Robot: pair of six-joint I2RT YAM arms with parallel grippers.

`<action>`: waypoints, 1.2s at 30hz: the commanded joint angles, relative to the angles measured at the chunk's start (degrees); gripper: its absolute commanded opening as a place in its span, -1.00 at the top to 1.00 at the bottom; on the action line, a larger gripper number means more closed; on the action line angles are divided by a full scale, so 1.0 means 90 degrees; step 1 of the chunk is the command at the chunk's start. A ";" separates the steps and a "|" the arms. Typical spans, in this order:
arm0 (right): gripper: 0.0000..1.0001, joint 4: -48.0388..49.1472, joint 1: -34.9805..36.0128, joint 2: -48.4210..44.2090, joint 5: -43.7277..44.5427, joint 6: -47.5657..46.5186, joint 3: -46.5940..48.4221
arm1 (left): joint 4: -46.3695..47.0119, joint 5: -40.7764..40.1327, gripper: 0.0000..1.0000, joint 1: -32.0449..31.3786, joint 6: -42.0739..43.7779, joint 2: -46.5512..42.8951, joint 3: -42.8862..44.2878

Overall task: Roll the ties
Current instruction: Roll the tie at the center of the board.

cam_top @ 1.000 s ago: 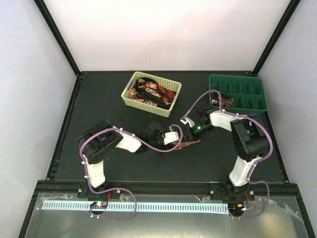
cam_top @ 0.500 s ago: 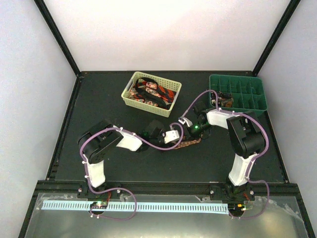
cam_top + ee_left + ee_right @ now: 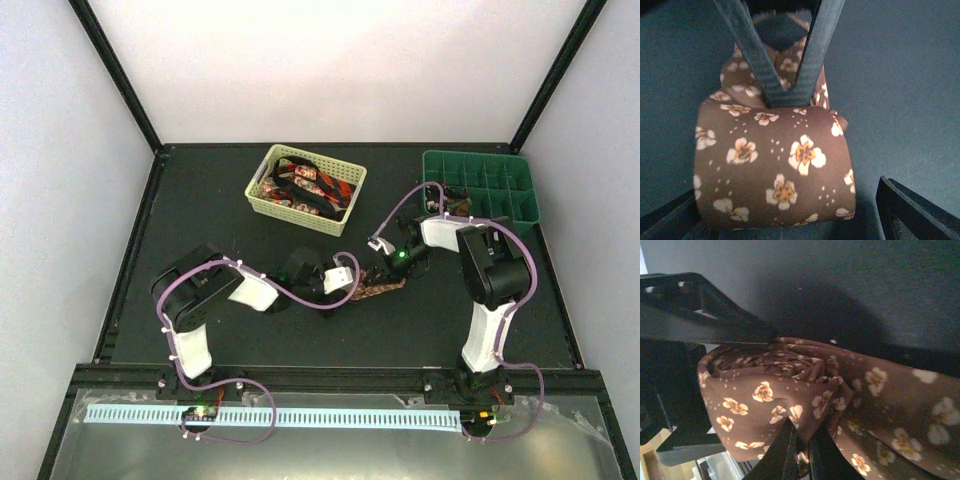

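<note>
A brown tie (image 3: pixel 775 165) with pale flowers lies partly rolled on the black table, and the top view shows it as a small bundle (image 3: pixel 378 288). My left gripper (image 3: pixel 782 207) is open, with one finger on each side of the roll and neither pressing it. From the far side my right gripper (image 3: pixel 802 445) is shut on a fold of this tie at the roll's edge. In the left wrist view its fingers (image 3: pixel 812 55) form a V above the roll. In the top view the left gripper (image 3: pixel 350 284) and the right gripper (image 3: pixel 385 268) face each other across the bundle.
A pale yellow basket (image 3: pixel 293 214) at the back centre holds red-and-black ties (image 3: pixel 305 185). At the back right stands a green divided tray (image 3: pixel 480 156), with a rolled tie (image 3: pixel 452 203) in a near-left compartment. Both arms' purple cables loop over the middle of the table.
My left gripper has opened and let go of the roll, and its arm has drawn back a little. My right gripper has shut on the tie's fold.
</note>
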 commanded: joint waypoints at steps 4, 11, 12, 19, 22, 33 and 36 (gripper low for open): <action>0.97 -0.0349 -0.0173 0.0762 0.1182 -0.0162 0.0171 | 0.1737 0.0552 -0.70 0.0065 -0.0135 0.0448 0.0025; 0.97 -0.0523 -0.0204 0.0993 0.1174 -0.0299 0.0288 | 0.2013 0.0628 -0.60 0.0026 -0.0232 0.1047 0.0530; 0.97 -0.0508 -0.0219 0.0995 0.1142 -0.0315 0.0276 | 0.2004 0.0623 -0.56 0.0026 -0.0227 0.1098 0.0567; 0.72 -0.0166 -0.0228 0.0477 0.0583 -0.0403 -0.0006 | 0.1098 0.0390 0.23 0.0021 -0.0288 0.0983 0.0650; 0.37 -0.0298 -0.0283 0.0053 0.0317 -0.0592 -0.0038 | -0.0248 0.0003 0.29 -0.0009 -0.0170 0.0705 0.0778; -0.32 -0.0071 -0.0309 -0.0917 -0.0480 -0.0541 -0.0104 | -0.2199 -0.0723 0.26 -0.0056 0.0177 0.0495 0.0899; -0.26 0.0105 -0.0119 -0.0802 -0.0370 -0.0380 -0.0019 | -0.2338 -0.0761 0.26 -0.0095 0.0168 0.0597 0.1046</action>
